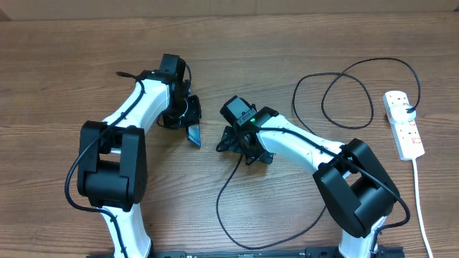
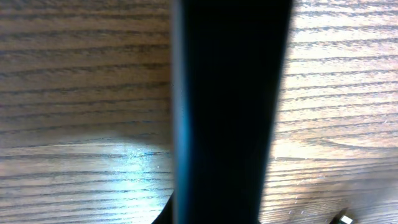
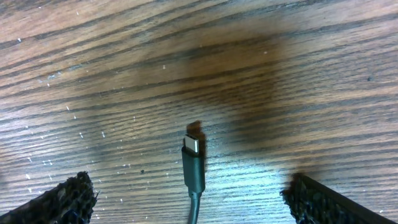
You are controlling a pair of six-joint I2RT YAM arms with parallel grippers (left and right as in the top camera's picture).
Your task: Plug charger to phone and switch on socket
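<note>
My left fingers (image 1: pixel 185 120) are pinching the phone (image 1: pixel 193 134) and holding it tilted on its edge over the tabletop (image 1: pixel 57 57). Its dark body is filling the middle of my left wrist view. Nothing is going into it yet. My right fingers (image 3: pixel 62 199) are standing spread wide, one on either side of the charger (image 3: pixel 194 168) and touching nothing. Its connector tip (image 3: pixel 193 145) is lying flat on the wood between them, well apart from the phone. So I am judging that picking up the tip and plugging it in are both still left to do. Far right, the cable is looping away to the socket (image 1: pixel 403 123), and a white cord (image 1: pixel 419 193) is trailing from it. I cannot tell how its switches are sitting. No containers are showing.
</note>
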